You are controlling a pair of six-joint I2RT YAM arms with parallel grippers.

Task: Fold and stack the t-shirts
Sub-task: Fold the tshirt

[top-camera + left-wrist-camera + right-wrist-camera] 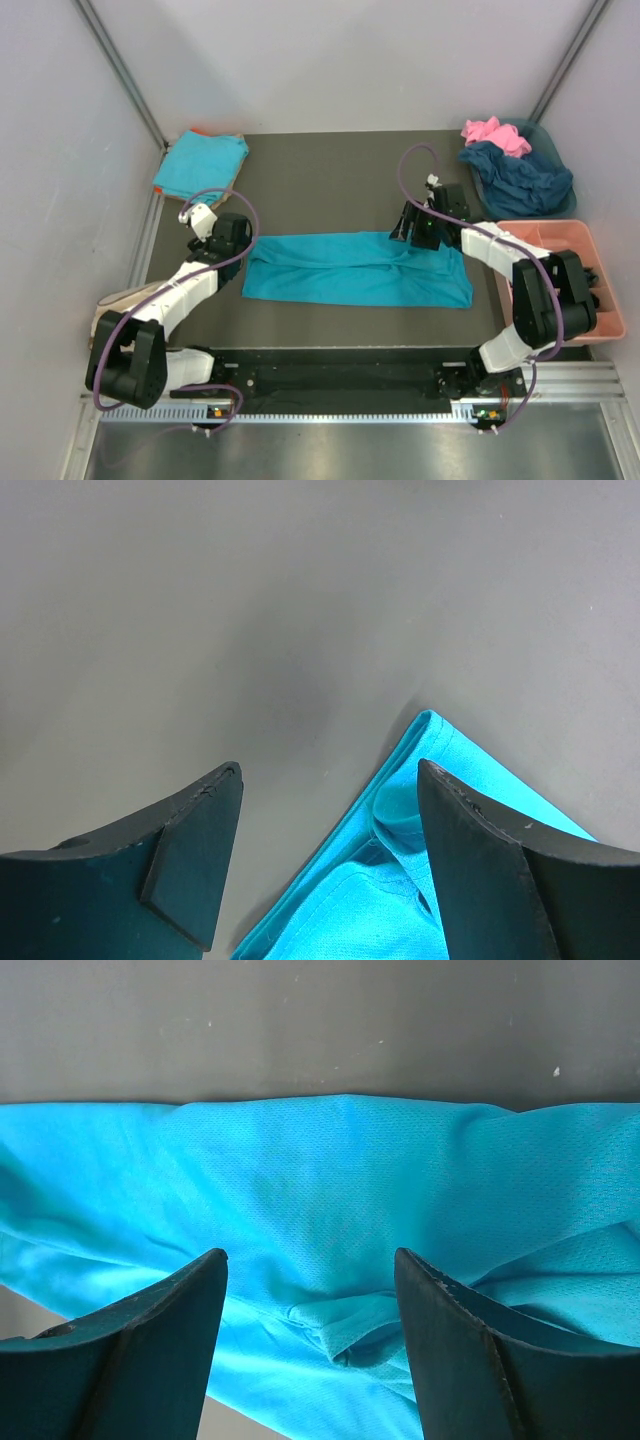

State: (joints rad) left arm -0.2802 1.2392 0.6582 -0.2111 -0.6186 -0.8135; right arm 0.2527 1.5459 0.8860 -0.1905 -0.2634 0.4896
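A turquoise t-shirt (355, 268), folded into a long strip, lies flat across the middle of the dark mat. My left gripper (236, 240) hovers open at the strip's far left corner. In the left wrist view that corner (350, 900) pokes up between the spread fingers of the left gripper (330, 767), nearer the right one. My right gripper (411, 232) is open over the strip's far edge toward the right end. The right wrist view shows the right gripper (310, 1253) straddling a small fold of the turquoise cloth (330, 1170). A second turquoise shirt (200, 165) lies folded at the back left.
A pink shirt (495, 133) and a dark navy shirt (520, 180) lie crumpled in a teal bin at the back right. A pink compartment tray (575, 232) sits at the right edge beside the right arm. White walls enclose the mat.
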